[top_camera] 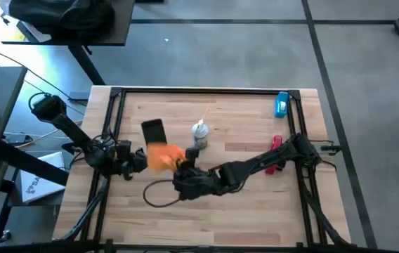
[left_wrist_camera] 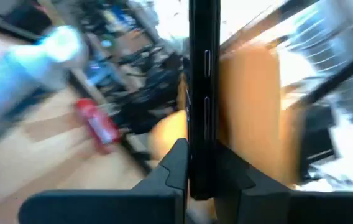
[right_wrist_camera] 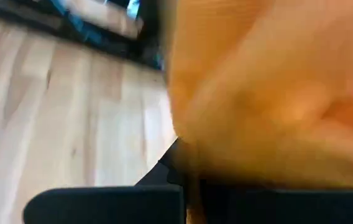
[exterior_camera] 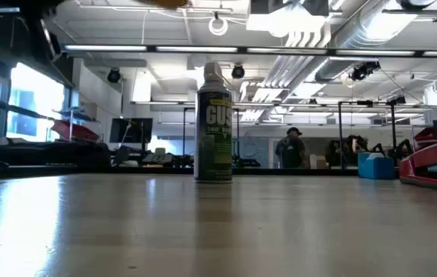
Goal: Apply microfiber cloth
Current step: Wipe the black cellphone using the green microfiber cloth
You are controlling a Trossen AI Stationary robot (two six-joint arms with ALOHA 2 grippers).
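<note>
Wiping step underway: left gripper (left_wrist_camera: pixel 202 180) clamping black phone (left_wrist_camera: pixel 204 93) on edge, right gripper (right_wrist_camera: pixel 186 180) pinching microfiber cloth (top_camera: pixel 163 156), pressing it against phone; next needing steady rubbing strokes across screen

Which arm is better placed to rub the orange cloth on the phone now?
The right. Its gripper already holds the microfiber cloth, which sits against the phone. The left gripper clamps the phone on edge, so it serves as the holder, and its jaws are occupied.
</note>
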